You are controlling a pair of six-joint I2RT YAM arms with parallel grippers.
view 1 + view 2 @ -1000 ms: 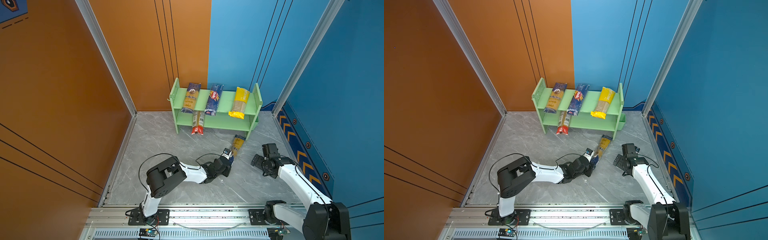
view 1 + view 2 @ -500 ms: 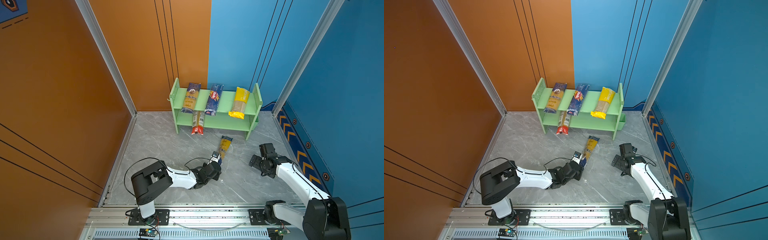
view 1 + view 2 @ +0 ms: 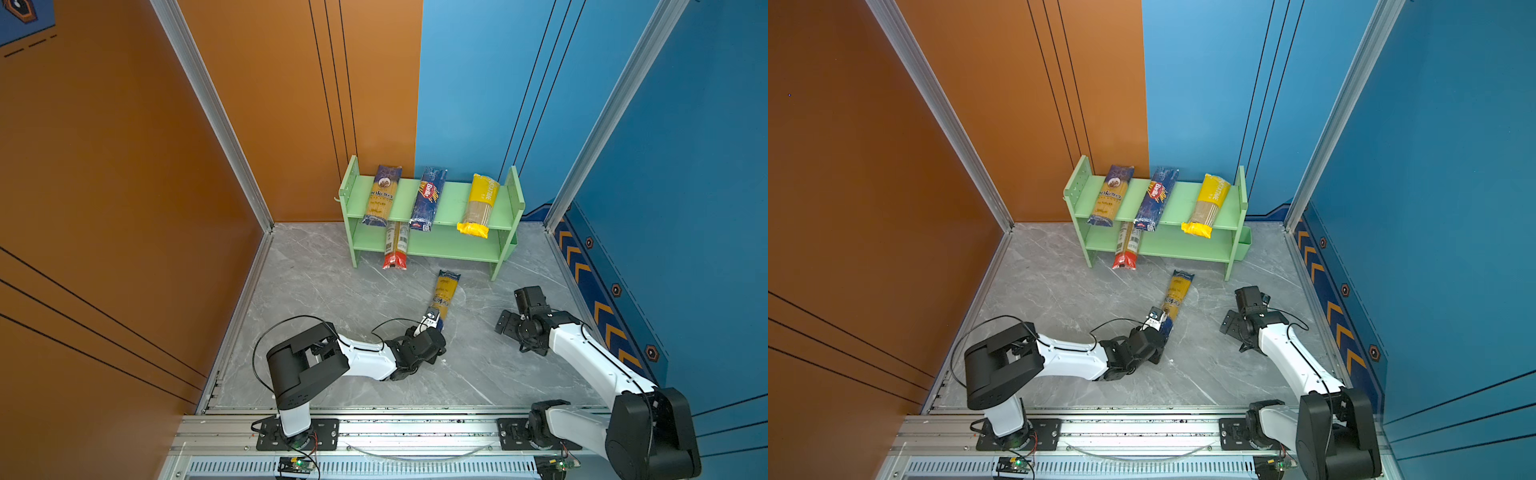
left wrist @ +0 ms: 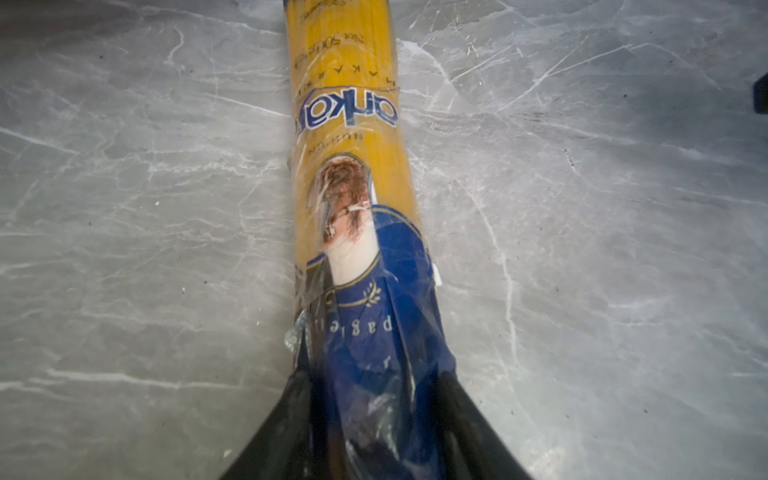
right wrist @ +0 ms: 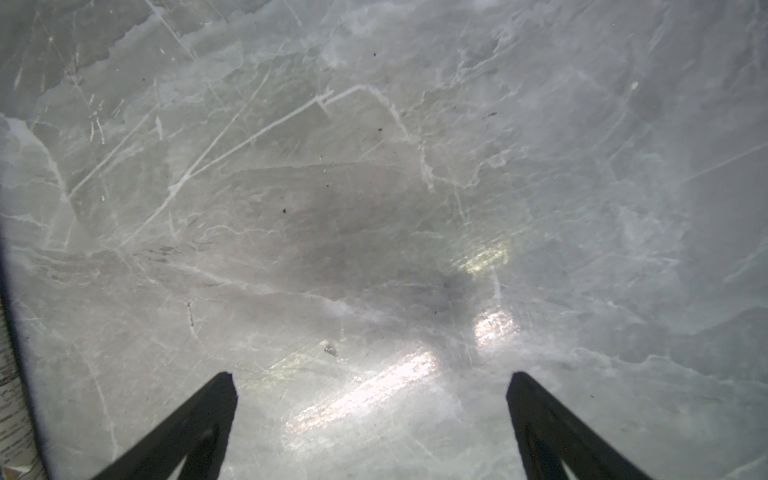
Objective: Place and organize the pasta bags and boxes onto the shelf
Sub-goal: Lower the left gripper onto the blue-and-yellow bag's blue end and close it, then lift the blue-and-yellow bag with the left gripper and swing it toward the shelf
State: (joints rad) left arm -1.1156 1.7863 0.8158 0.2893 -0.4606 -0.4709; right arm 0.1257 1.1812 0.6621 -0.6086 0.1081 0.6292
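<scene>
- the pastel-green shelf [image 3: 454, 198] [image 3: 1180, 203] stands against the back wall in both top views, with two open tiers between upright holed side panels.
- the top tier holds three packs lying front to back, apart from one another, their near ends jutting over the front edge:
- the dark-blue-and-yellow ankara pack [image 3: 380, 195] [image 3: 1111, 195] is toward the left panel.
- the dark blue barilla pack [image 3: 428, 199] [image 3: 1154, 199] is in the middle.
- the yellow pastatime pack [image 3: 478, 205] [image 3: 1208, 205] is toward the right panel.
- the lower tier holds only the red-ended clear pack [image 3: 395, 247] [image 3: 1127, 247]. it sits below the gap between the ankara and barilla packs, and its red end sticks out over the floor.
- a small green tub [image 3: 1244, 244] hangs outside the right panel. its inside is not visible.
- the second ankara pack [image 3: 444, 293] [image 3: 1177, 295] [image 4: 353, 166] lies on the grey marble floor [image 3: 332, 299] in front of the shelf. its far end points at the lower tier, clear of it.
- the left gripper [image 3: 435, 327] [image 4: 374, 382] is low at that pack's blue near end, with a finger on each side. i cannot tell whether they pinch it.
- the right gripper [image 3: 509, 324] [image 5: 371, 376] hangs over bare floor to the right, its fingers spread wide with nothing between them.
</scene>
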